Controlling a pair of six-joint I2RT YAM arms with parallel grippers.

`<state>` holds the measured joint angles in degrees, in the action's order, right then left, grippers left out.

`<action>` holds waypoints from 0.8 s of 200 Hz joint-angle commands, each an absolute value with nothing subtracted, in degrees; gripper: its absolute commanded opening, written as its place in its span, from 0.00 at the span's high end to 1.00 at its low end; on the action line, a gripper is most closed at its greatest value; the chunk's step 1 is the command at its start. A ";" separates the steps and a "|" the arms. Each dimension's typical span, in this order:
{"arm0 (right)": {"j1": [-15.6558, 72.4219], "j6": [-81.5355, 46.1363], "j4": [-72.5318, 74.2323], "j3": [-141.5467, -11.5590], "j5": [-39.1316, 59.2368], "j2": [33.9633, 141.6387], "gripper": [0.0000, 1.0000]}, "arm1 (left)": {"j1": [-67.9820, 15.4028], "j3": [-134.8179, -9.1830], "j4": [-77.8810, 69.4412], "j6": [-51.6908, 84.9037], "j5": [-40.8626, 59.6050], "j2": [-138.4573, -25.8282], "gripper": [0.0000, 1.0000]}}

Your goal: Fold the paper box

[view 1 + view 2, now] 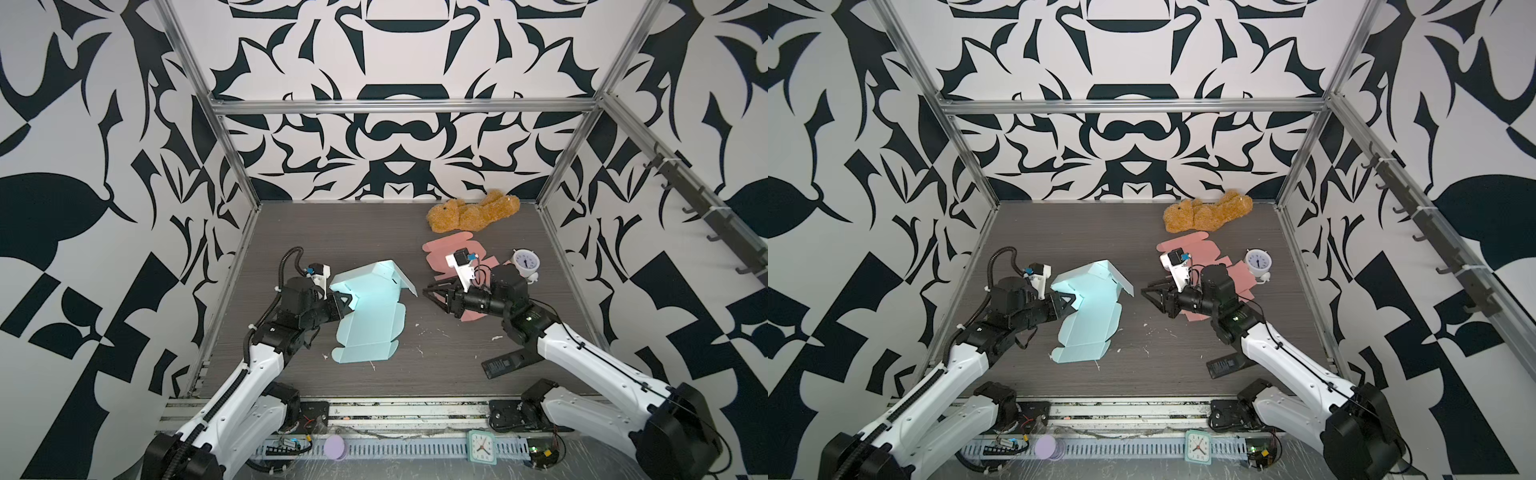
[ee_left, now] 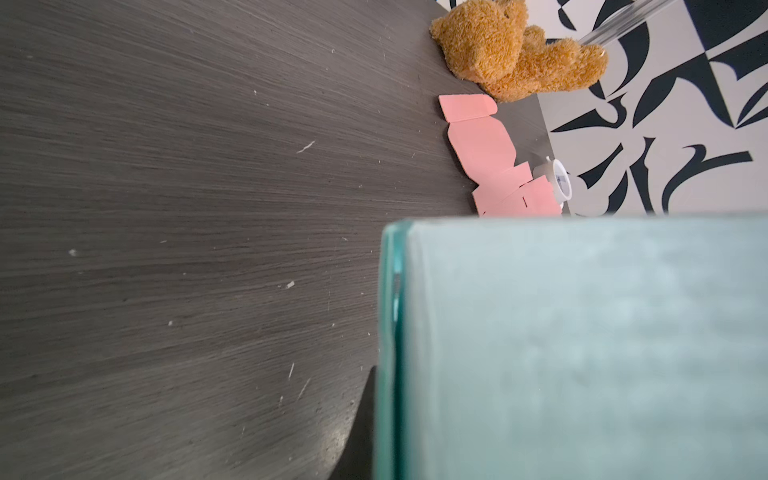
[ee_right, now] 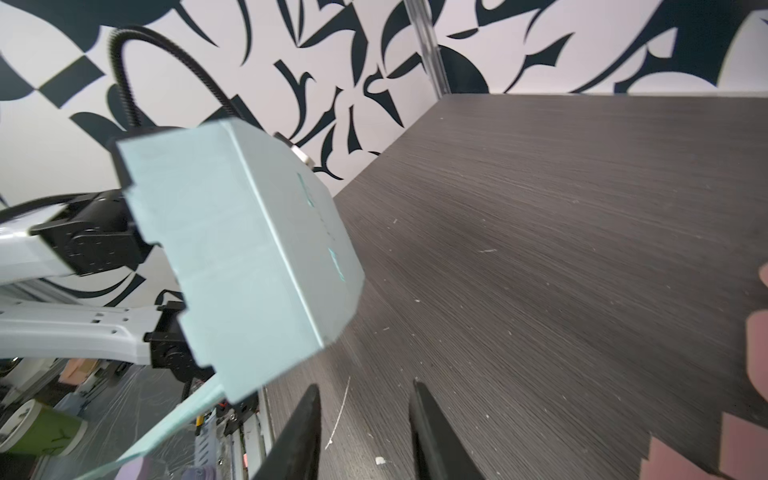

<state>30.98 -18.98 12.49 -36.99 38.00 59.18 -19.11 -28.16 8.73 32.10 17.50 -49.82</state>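
box: paper box [image 1: 370,307] is a pale blue cut sheet, left of centre on the tabletop [image 1: 332,232]. The far panel is folded up and over. The rest is tilted, and I can't tell whether the near end touches the tabletop.
left: left end effector [image 1: 345,301] is pinching the sheet at its left edge, jaws pressed together on the paper. The left wrist view shows blurred blue sheet [image 2: 582,353] close up at lower right, with the tabletop and other things in view.
right: right end effector [image 3: 365,399] has its jaws spread with nothing between them. It sits just beside the folded panel [image 3: 232,249], not touching.
step: my read is early in the fold, one panel creased and the side flaps flat.
risk 1: there's a single thin pinch at one edge. If I push the panel from the right, the sheet could pivot or slide out of the left jaws.
risk 2: contact off the score line would buckle the panel instead of folding it.
risk 3: nothing holds the raised panel, so it may spring back open.
risk 4: my right arm sits over the pink sheet [image 1: 453,249], with the small clock [image 1: 525,262] just beside it. A wide swing could drag either.
clear: teddy bear [image 1: 473,214] and remote [image 1: 505,363] are well apart from the work.
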 commanded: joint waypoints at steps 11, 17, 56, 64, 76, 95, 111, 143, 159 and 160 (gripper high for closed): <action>31.03 -16.95 13.73 -41.84 44.94 60.76 0.61 | -18.93 -30.47 11.05 28.37 20.79 -50.95 0.93; 31.04 -16.76 13.71 -42.23 45.12 61.26 0.61 | -18.94 -30.67 11.16 28.11 21.40 -51.27 0.93; 31.39 -16.92 14.77 -44.11 49.02 64.69 0.62 | -18.96 -31.20 11.14 26.97 23.02 -53.22 0.92; 31.71 -16.82 15.28 -44.25 50.37 65.10 0.62 | -18.98 -31.35 11.30 27.01 22.94 -53.79 0.92; 32.37 -16.06 14.79 -44.88 52.08 66.00 0.62 | -18.98 -31.60 11.51 26.65 22.98 -54.70 0.92; 33.80 -14.49 12.66 -45.94 52.32 67.74 0.62 | -18.98 -31.86 10.95 26.71 23.70 -55.83 0.92; 34.50 -14.12 12.07 -46.29 51.77 68.87 0.64 | -18.98 -32.17 10.83 26.49 23.99 -56.40 0.92; 34.94 -13.52 11.85 -46.88 50.69 69.52 0.72 | -18.98 -32.06 10.81 26.28 23.91 -56.58 0.92; 35.16 -13.22 11.19 -47.58 50.57 70.16 0.76 | -18.98 -32.04 10.73 26.28 23.97 -56.77 0.92; 35.16 -13.25 11.18 -47.61 50.55 70.23 0.76 | -18.98 -32.06 10.73 26.28 23.94 -56.77 0.92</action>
<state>34.63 -14.63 11.11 -44.31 49.98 69.97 -19.14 -29.78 10.55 26.94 22.59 -56.45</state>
